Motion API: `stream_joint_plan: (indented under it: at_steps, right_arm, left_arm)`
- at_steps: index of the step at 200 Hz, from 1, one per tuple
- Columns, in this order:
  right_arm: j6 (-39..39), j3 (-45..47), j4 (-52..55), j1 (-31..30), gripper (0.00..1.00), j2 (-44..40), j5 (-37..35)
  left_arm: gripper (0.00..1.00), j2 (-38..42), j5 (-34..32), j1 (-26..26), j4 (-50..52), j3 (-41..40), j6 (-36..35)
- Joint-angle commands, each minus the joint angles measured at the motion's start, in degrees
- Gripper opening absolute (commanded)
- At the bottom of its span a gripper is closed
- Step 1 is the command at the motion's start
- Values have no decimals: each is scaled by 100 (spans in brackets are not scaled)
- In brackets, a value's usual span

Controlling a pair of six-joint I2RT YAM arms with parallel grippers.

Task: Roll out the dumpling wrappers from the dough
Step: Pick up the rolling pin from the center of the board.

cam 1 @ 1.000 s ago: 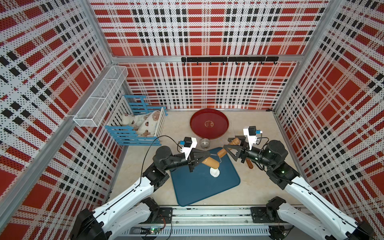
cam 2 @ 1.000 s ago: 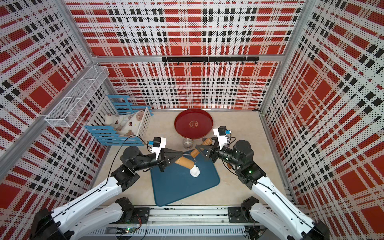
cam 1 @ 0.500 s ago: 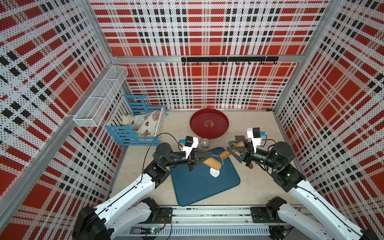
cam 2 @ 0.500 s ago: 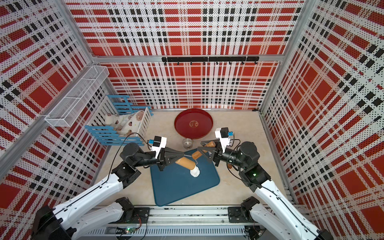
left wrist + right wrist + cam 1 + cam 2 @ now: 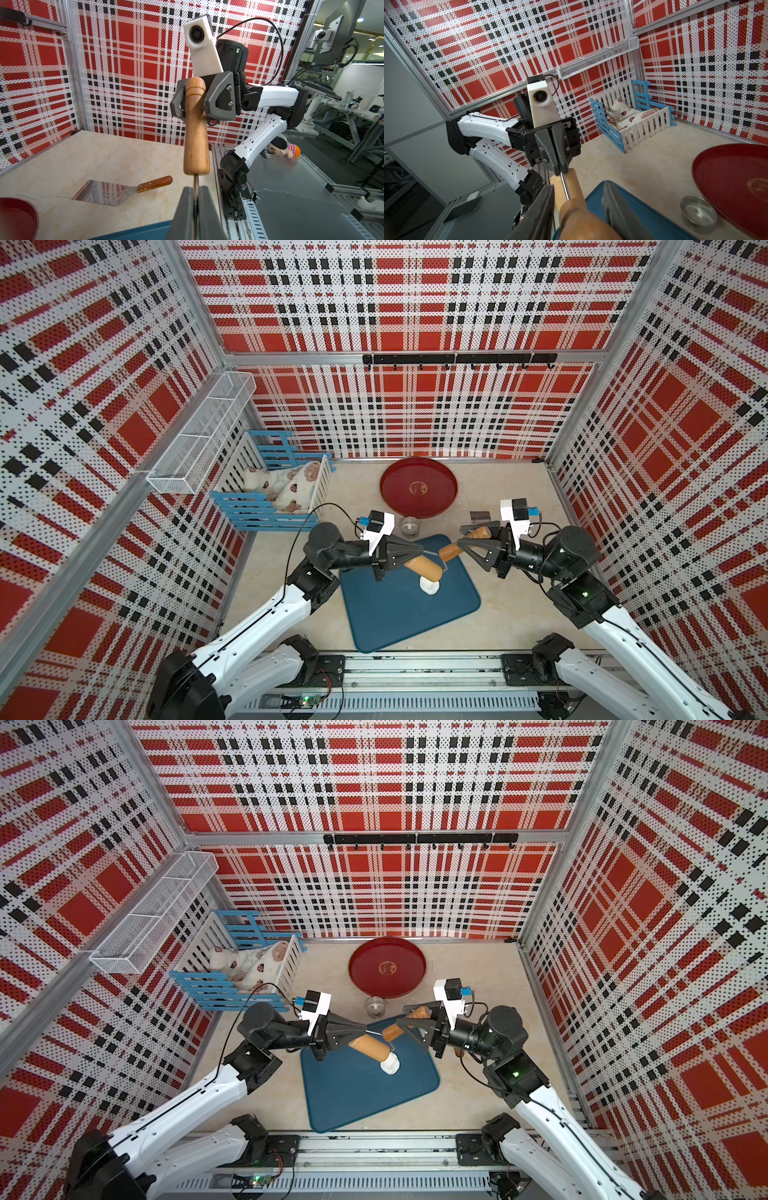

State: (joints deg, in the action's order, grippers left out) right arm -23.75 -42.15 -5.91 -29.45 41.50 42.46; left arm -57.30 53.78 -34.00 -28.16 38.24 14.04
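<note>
While the doll's crib point(image 5: 266, 506) is sitting idle at the left end of the counter point(image 5: 511, 614), the left arm point(image 5: 266, 616) is reaching in over the blue mat point(image 5: 399, 614), the left jaws clenched on the thin metal rod point(image 5: 195, 180) of the roller. The small steel cup point(image 5: 410, 526) is waiting just behind the mat, near the red tray point(image 5: 436, 497). The roller's wooden barrel point(image 5: 424, 568) is held up in the air above the dough point(image 5: 430, 585), which is lying on the mat as a thick white lump; no dumpling wrappers are showing yet. Further right, the wooden handle point(image 5: 451, 551) is angling up into the right jaws, which were standing wider a second ago and are now drawing in on it. In the left wrist view they are around it but still part open, so I wouldn't call it grasped yet. The barrel is still clear of the dough, so nothing is being flattened yet, but with both arms at the tool a handover to the right jaws looks ready to begin. The spatula point(image 5: 104, 192) is lying unused past the right arm.
</note>
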Motion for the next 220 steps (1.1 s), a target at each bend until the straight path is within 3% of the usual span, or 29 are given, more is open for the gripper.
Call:
stream_joint_plan:
  at_steps: [1, 23, 69, 90, 112, 127, 142, 164, 179, 202, 220]
  right_arm:
    - [364, -20, 82, 27, 40, -124, 19]
    - [323, -21, -10, 22, 33, -98, 106]
    - [229, -30, -92, 27, 27, -96, 124]
    - [177, -134, 40, 27, 12, 38, -94]
    - [227, -419, 658, 23, 4, 432, -745]
    - [234, -627, 1044, 27, 0, 801, -1114]
    - [117, -742, 1226, 27, 0, 1159, -1352]
    - [-237, -817, 1365, 26, 0, 1661, -1778]
    - [-513, -905, 1528, 27, 0, 2014, -2124]
    - [-992, -1067, 1704, 21, 0, 2520, -2370]
    - [-1182, -1145, 1695, 36, 0, 2827, -2347]
  left_arm:
    - [0, -136, 4, 147, -392, 298, 467]
    - [0, -308, 194, 165, -387, 390, 571]
    - [0, -549, 269, 189, -392, 462, 685]
    - [0, -589, -72, 302, -391, 473, 943]
    - [25, -617, -501, 554, -399, 403, 1259]
    - [54, -579, -787, 711, -399, 305, 1387]
    - [70, -506, -1127, 877, -400, 171, 1537]
    - [76, -256, -1903, 1136, -280, -27, 1634]
    - [80, 48, -2901, 1079, 215, -73, 1270]
    - [88, 354, -4985, 254, 1134, 113, 11]
    - [89, 271, -5849, -386, 1397, 258, -702]
